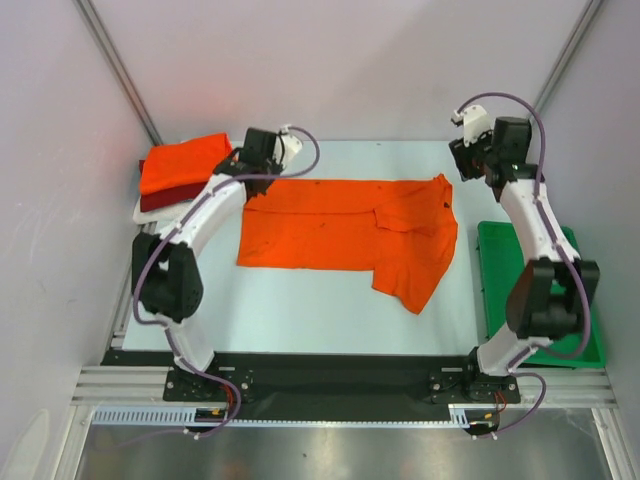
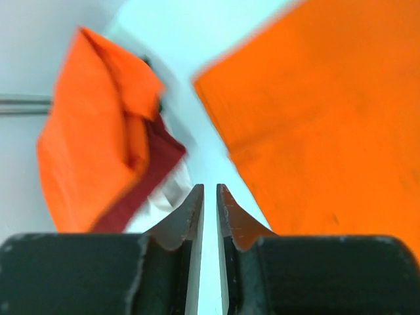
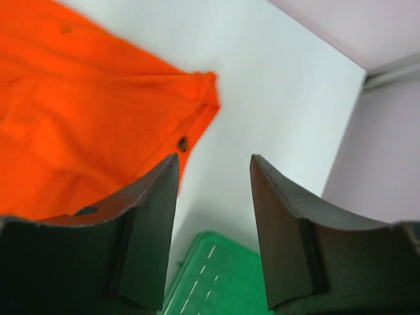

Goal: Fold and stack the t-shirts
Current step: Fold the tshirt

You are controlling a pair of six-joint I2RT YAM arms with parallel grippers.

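Observation:
A bright orange t-shirt (image 1: pixel 330 225) lies spread on the table's middle, its right part folded over. At the far left, a folded orange t-shirt (image 1: pixel 180 162) tops a dark red one (image 1: pixel 165 198) and a white one (image 1: pixel 143 212). My left gripper (image 1: pixel 250 165) hovers between stack and spread shirt, jaws almost together on nothing (image 2: pixel 210 187). Its view shows the stack (image 2: pixel 85 144), the dark red layer (image 2: pixel 154 164) and the spread shirt (image 2: pixel 328 118). My right gripper (image 1: pixel 465 158) is open and empty (image 3: pixel 214 161) above the shirt's far right corner (image 3: pixel 85 125).
A green plastic tray (image 1: pixel 545 290) sits at the table's right edge under the right arm; it also shows in the right wrist view (image 3: pixel 223 282). Grey walls close the back and sides. Bare table (image 1: pixel 300 310) lies in front of the shirt.

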